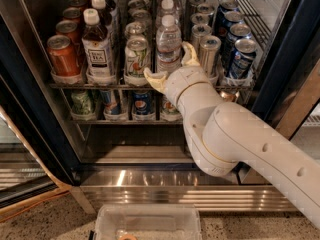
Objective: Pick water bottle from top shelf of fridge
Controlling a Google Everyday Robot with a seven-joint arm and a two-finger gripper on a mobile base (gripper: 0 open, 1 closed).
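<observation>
The water bottle (168, 43), clear and ribbed with a white cap, stands at the front of its lane on the top shelf (105, 85) of the open fridge (35, 104). My gripper (170, 65) is open just in front of the bottle's lower part. One cream fingertip (153, 79) is at the bottle's lower left and the other (189, 54) is at its right side, so the fingers straddle it without closing. My white arm (240, 139) reaches in from the lower right and hides the shelf's front behind it.
A dark tea bottle (97, 45) and an orange can (62, 55) stand left of a green-white can (136, 56). Silver cans (209, 49) and blue cans (242, 58) stand to the right. The lower rack (115, 116) holds cans. A clear tray (150, 221) sits on the floor.
</observation>
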